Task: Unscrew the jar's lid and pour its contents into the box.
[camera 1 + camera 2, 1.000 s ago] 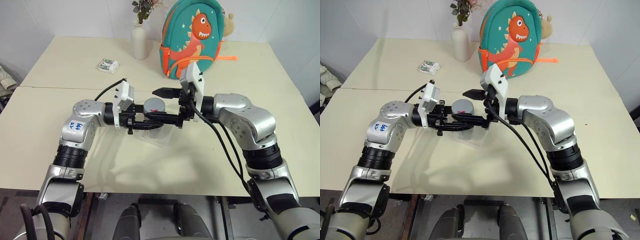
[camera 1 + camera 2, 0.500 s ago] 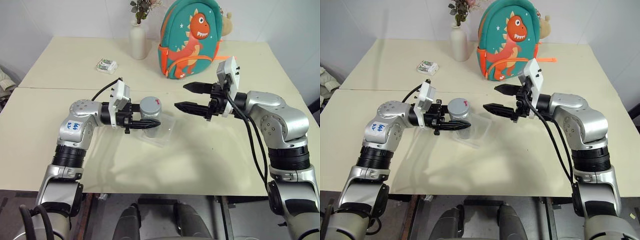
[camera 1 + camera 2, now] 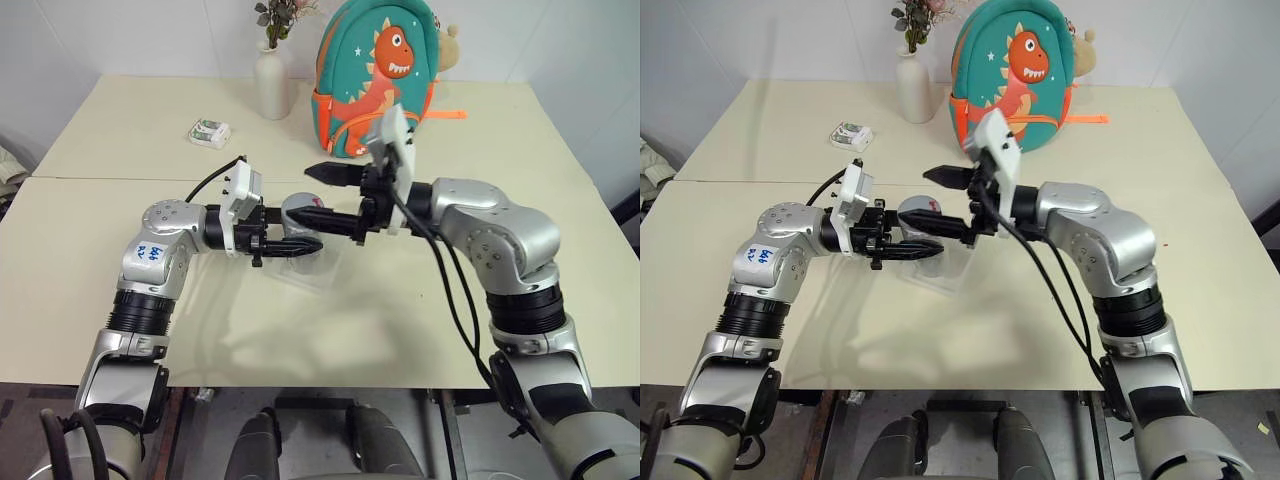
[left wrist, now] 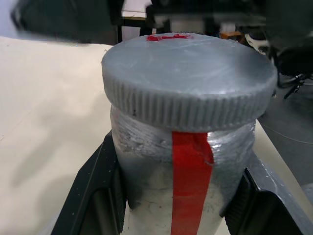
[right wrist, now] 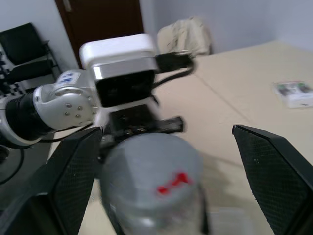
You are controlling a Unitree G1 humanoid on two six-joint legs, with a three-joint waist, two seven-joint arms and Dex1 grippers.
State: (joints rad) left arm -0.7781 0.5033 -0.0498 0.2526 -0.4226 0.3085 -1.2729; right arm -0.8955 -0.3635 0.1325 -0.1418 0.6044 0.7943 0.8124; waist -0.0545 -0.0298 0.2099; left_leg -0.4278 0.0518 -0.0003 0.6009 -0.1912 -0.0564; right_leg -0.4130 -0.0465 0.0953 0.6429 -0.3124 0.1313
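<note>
My left gripper (image 3: 298, 243) is shut on the body of the jar (image 4: 161, 186), a silvery cylinder with a red stripe, and holds it upright above the box (image 3: 318, 280), a clear shallow tray on the table. Its black fingers (image 4: 100, 193) press both sides of the jar. The grey ribbed lid (image 4: 190, 73) sits on the jar's mouth. My right gripper (image 3: 312, 193) reaches in level from the right, open, with one finger beyond the lid (image 5: 146, 166) and one on the near side. I cannot tell whether they touch it. The contents are hidden inside the jar.
At the table's back stand a white vase with flowers (image 3: 272, 85) and a teal dinosaur backpack (image 3: 375, 70). A small white-and-green packet (image 3: 209, 131) lies at the back left. A seam (image 3: 90, 178) runs across the table behind my left arm.
My right gripper, which had swung away to the right half a second ago, has come back to the lid, still open. The left gripper and jar have stayed in place.
</note>
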